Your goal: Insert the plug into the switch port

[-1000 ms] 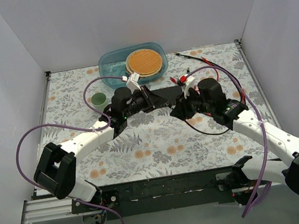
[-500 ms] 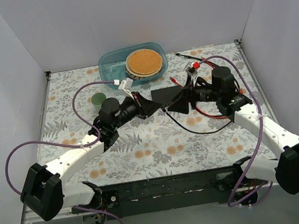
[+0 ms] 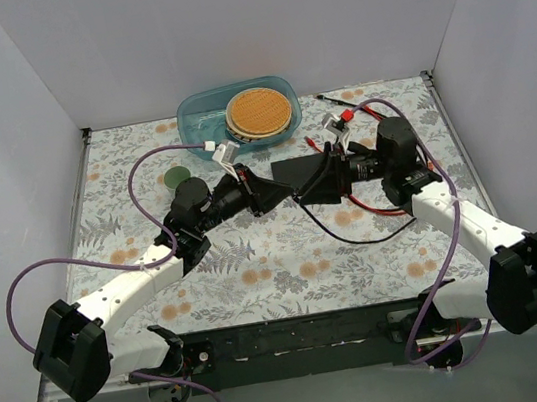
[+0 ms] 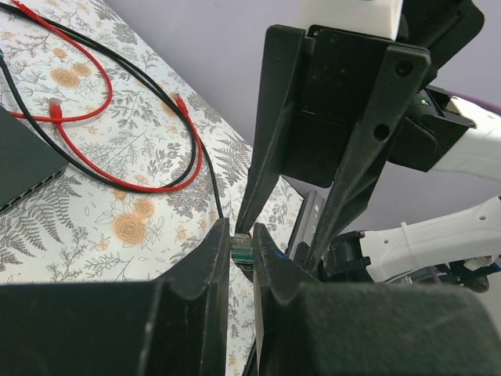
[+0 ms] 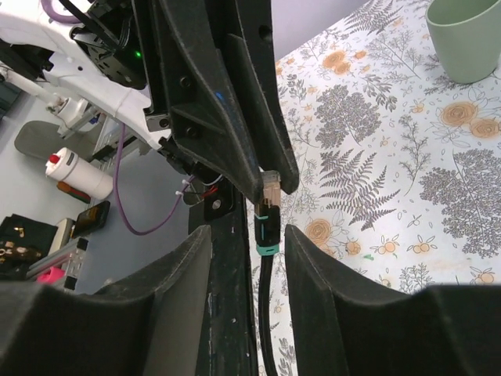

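Two pincers face each other mid-frame beside the switch [image 3: 302, 168]: the left pincer [image 4: 241, 244] pinches the plug [image 5: 269, 188], the right pincer [image 5: 249, 233] stands spread around its black cable [image 5: 264, 305].

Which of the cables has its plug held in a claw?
The black cable with the teal band: the left claw pinches its clear plug. The red cables lie loose, in no claw.

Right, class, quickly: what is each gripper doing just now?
Left gripper: shut on the plug of the black cable.
Right gripper: open, its fingers astride the black cable, not gripping it.
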Controlling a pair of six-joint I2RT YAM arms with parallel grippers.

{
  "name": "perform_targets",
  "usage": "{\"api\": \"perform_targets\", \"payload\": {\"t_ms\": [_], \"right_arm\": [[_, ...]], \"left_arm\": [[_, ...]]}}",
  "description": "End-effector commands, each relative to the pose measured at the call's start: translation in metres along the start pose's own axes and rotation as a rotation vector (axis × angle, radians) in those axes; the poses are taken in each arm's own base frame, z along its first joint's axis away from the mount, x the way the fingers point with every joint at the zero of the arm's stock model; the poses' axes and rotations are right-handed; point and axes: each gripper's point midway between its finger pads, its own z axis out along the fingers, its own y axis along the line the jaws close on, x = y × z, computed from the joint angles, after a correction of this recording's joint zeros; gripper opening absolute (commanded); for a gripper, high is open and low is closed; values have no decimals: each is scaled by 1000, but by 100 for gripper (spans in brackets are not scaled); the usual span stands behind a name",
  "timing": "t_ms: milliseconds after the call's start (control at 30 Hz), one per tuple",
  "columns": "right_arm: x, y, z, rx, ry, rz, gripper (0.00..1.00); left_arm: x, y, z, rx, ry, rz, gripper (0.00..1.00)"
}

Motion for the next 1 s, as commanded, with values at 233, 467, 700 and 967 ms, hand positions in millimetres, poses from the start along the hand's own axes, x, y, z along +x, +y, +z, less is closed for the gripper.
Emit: {"api": "perform_targets", "payload": {"t_ms": [233,467,700,967], "right_arm": [[1,-5,3,-27,-5,24,46],[3,0,4,-73,-14,49,41],[3,4,3,-91,-23,54,35],[3,9,3,-141,-39,101,1]], "left_arm": [[-21,-36,-7,116,-41,66,0],[-21,-38,-6,132,-44,58,0],[-20,-41,-4,144,-40,56,0],[-17,-39,-4,138,-32,50,0]]}}
